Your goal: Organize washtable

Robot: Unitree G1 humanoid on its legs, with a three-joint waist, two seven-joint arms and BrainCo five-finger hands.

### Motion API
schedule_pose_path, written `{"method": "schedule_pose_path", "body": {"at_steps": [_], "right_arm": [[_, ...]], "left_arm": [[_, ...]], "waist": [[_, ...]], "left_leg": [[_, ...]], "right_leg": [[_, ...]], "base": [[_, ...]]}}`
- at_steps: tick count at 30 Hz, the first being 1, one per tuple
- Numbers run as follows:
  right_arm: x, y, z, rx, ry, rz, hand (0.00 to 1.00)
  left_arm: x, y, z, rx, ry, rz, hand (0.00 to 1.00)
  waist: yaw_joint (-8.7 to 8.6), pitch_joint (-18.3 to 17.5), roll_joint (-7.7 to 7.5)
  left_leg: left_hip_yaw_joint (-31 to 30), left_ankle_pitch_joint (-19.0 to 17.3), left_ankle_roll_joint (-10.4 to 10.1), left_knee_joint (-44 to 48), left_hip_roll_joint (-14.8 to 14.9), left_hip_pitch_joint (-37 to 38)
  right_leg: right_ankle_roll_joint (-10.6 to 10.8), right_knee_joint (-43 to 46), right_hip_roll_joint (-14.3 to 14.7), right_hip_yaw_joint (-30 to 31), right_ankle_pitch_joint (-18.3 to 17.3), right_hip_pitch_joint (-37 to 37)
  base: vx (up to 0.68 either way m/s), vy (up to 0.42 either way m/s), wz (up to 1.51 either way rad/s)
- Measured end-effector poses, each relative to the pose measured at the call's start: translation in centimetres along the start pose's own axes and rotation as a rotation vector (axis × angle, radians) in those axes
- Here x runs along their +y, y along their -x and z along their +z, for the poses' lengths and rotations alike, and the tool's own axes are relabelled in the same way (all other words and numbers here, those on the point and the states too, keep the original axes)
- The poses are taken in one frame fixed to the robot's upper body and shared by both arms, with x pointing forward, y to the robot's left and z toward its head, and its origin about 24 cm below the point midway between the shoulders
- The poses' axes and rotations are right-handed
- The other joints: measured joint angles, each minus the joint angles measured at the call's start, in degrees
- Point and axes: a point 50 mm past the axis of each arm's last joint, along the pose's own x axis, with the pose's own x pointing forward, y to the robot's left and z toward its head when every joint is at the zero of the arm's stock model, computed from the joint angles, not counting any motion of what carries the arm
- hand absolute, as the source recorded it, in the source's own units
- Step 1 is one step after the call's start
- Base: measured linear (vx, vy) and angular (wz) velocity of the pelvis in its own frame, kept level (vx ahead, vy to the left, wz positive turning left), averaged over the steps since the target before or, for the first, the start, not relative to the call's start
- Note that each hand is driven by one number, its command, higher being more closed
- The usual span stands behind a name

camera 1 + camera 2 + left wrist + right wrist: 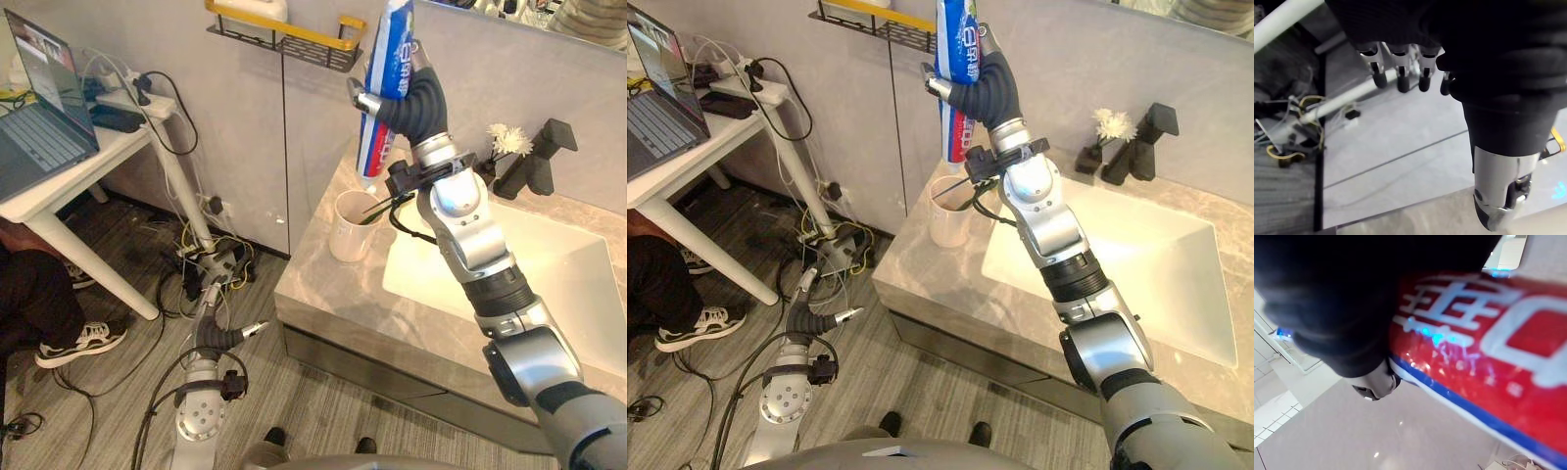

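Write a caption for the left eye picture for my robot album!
Right hand holds a toothpaste tube upright over the white cup on the washtable; left hand hangs low.

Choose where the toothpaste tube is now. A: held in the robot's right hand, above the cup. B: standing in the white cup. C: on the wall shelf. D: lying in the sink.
A: the right hand is curled round the toothpaste tube, holding it upright just above the white cup.

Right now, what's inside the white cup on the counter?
The white cylindrical cup shows pale inner wall below its rim. A thin dark strand crosses its mouth; whether that lies inside is unclear. The cup's own wall hides the bottom.
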Motion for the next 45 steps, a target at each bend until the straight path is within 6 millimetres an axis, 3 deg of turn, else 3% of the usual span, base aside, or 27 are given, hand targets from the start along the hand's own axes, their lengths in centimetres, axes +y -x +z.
{"method": "schedule_pose_path", "body": {"at_steps": [7, 15, 37, 45], "right_arm": [[0.0, 0.6, -1.2, 0.060, 0.033, 0.000, 1.00], [0.7, 2.8, -3.3, 0.164, -0.008, -0.013, 1.00], [2.5, 3.9, -4.3, 0.202, -0.044, -0.017, 1.00], [2.5, 5.7, -5.6, 0.283, -0.047, -0.030, 1.00]], "left_arm": [[-0.1, 0.0, 0.0, -0.001, 0.001, -0.002, 0.00], [-0.4, 0.1, 0.2, -0.005, 0.006, -0.016, 0.00], [-1.2, 0.2, 0.4, -0.004, 0.035, -0.026, 0.00], [-1.3, 0.2, 0.5, -0.004, 0.037, -0.018, 0.00]], "waist": [[-0.01, 0.5, 0.36], [-0.08, 0.9, 0.90], [-0.09, 2.5, 1.15], [-0.15, 2.5, 1.14]], "left_leg": [[0.2, 0.0, 0.0, -0.2, 0.0, 0.0], [0.4, 0.0, 0.0, -0.3, 0.0, -0.4], [0.4, -0.2, 0.3, -0.2, 0.0, -0.9], [0.5, -0.2, 0.3, -0.2, 0.0, -0.9]], "right_leg": [[0.0, 0.0, 0.0, 0.3, 0.0, -0.2], [0.1, 0.0, 0.0, 0.4, -0.1, -0.7], [0.1, 0.0, 0.0, 0.5, -0.1, -1.1], [0.1, 0.0, 0.0, 0.6, -0.1, -1.2]], "base": [[0.00, 0.000, 0.00], [0.00, 0.000, 0.00], [0.00, 0.000, 0.00], [0.00, 0.000, 0.00]]}}
